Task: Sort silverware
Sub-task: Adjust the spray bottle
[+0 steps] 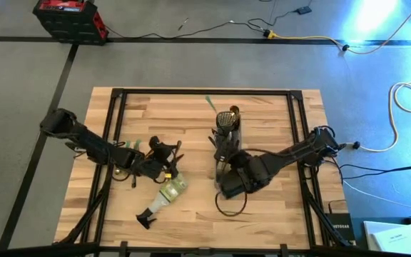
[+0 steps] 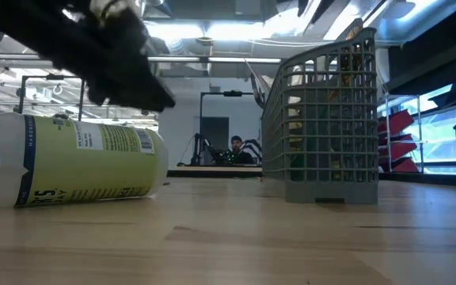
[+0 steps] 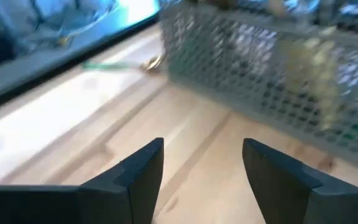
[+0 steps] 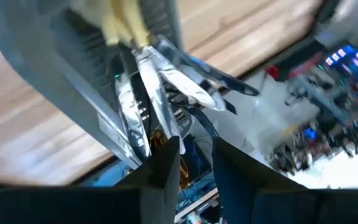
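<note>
High view shows the right gripper (image 1: 223,160) by the grey basket (image 1: 227,128) mid-table, fingers barely apart, holding nothing clear. The left gripper (image 1: 170,153) hangs open and empty. Forks and spoons (image 4: 160,81) stand in the basket; grab one handle slowly.
</note>
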Action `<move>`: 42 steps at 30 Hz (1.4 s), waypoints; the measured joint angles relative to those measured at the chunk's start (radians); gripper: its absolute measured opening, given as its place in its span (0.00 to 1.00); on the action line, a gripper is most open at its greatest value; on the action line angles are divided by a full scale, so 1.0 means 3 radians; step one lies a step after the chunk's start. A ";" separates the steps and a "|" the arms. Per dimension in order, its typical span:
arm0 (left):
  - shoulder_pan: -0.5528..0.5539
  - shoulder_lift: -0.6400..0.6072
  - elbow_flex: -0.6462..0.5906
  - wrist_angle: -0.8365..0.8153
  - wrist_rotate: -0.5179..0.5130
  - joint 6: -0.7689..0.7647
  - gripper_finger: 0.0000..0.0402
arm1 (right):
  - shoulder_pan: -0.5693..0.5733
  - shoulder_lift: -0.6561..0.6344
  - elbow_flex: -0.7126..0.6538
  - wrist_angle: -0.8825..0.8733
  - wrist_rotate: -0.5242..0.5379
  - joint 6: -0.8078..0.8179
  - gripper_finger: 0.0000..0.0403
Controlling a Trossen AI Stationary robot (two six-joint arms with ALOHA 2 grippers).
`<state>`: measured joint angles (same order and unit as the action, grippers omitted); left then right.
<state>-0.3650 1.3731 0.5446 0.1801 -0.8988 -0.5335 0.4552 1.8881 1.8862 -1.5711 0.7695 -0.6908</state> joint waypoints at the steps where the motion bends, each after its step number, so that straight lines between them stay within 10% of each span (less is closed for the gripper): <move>1: 0.0008 0.0002 0.0000 -0.0076 0.0021 -0.0049 0.49 | 0.0046 0.0000 0.0000 -0.0001 0.0005 0.0137 0.19; 17: -0.0218 -0.0120 -0.0001 -0.1512 0.0920 -0.0765 0.48 | 0.0649 0.0000 -0.0001 0.0589 -0.0002 0.1048 0.19; 42: -0.0467 -0.0030 0.0000 -0.0603 0.1605 0.0141 0.48 | 0.0637 0.0000 -0.0001 0.0581 0.0018 0.1151 0.19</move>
<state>-0.5051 1.3641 0.5446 -0.0007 -0.4172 -0.4912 0.6464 1.8881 1.8858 -1.3969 0.7751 -0.3455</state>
